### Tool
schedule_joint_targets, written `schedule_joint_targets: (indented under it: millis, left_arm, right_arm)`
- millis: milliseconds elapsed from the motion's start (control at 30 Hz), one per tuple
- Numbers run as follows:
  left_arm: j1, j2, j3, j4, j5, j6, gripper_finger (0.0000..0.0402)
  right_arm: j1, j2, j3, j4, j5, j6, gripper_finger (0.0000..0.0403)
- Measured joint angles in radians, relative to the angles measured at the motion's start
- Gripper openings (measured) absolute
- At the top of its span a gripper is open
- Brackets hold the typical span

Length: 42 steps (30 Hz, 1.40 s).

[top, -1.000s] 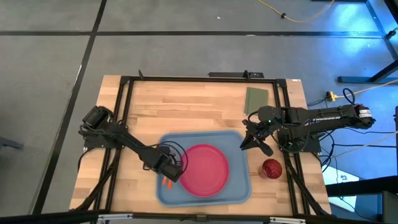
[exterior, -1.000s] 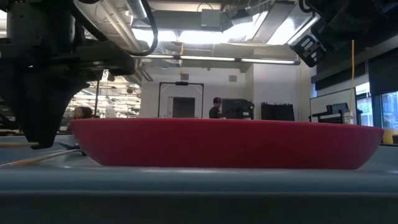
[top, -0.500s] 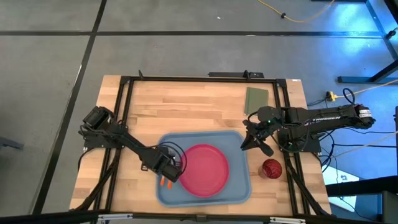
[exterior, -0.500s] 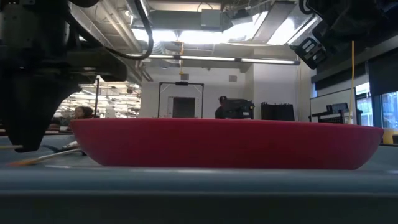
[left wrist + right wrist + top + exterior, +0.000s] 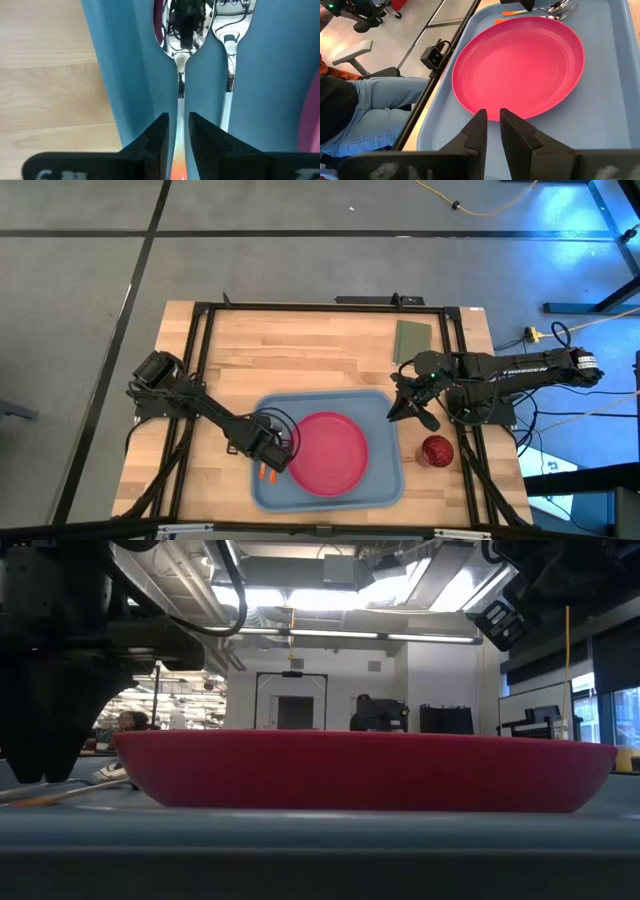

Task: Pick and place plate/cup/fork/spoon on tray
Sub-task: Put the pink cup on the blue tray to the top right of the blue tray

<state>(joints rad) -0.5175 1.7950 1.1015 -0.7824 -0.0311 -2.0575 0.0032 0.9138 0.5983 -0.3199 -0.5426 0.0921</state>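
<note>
The light blue tray lies at the table's near middle with the pink-red plate flat on it. The spoon and the fork lie side by side on the tray's left part, orange handle tips toward the near edge. My left gripper hangs just above the spoon's handle, narrowly open, one finger on each side of it. The dark red cup stands on the table right of the tray. My right gripper is open and empty above the tray's far right corner.
A small green pad lies at the table's far right. A black frame rail runs around the table top. A person in jeans sits beside the table, and other people show far back in the room.
My left gripper has opened a little. The spoon and fork stay lying on the tray.
</note>
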Motion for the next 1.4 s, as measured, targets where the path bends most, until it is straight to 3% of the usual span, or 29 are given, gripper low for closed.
schedule_joint_targets:
  millis: [200, 333, 467, 667, 867, 1000, 1133, 1233, 1400]
  left_arm:
    - [0.000, -0.044, -0.001, -0.011, -0.004, 0.051, 0.0068]
    - [0.002, -0.122, -0.001, -0.014, -0.075, 0.104, 0.0067]
    - [0.002, -0.195, 0.000, -0.025, -0.203, 0.221, 0.0067]
    - [0.011, -0.258, 0.000, -0.101, -0.415, 0.539, 0.0067]
    - [0.020, -0.278, 0.000, -0.222, -0.705, 0.700, 0.0067]
    - [0.035, -0.278, 0.000, -0.280, -0.892, 0.821, 0.0067]
    - [0.068, -0.278, 0.000, -0.281, -0.971, 0.903, 0.0066]
    - [0.095, -0.278, 0.000, -0.280, -0.969, 0.920, 0.0066]
    - [0.131, -0.278, 0.000, -0.275, -0.849, 0.918, 0.0066]
  right_arm:
    - [0.000, 0.000, 0.000, -0.002, 0.000, 0.001, 0.0058]
    - [0.000, 0.000, 0.000, -0.010, 0.000, 0.003, 0.0058]
    - [0.000, 0.000, 0.000, -0.056, 0.000, 0.001, 0.0058]
    - [0.000, 0.000, 0.000, -0.134, 0.000, 0.029, 0.0058]
    - [0.000, 0.000, 0.000, -0.015, 0.005, 0.038, 0.0058]
    - [0.000, 0.000, 0.000, 0.049, 0.055, 0.178, 0.0058]
    - [0.000, 0.000, 0.000, 0.060, 0.085, 0.287, 0.0058]
    - [0.000, 0.001, 0.016, 0.002, -0.014, 0.295, 0.0058]
    - [0.000, 0.000, 0.116, -0.157, -0.361, 0.287, 0.0058]
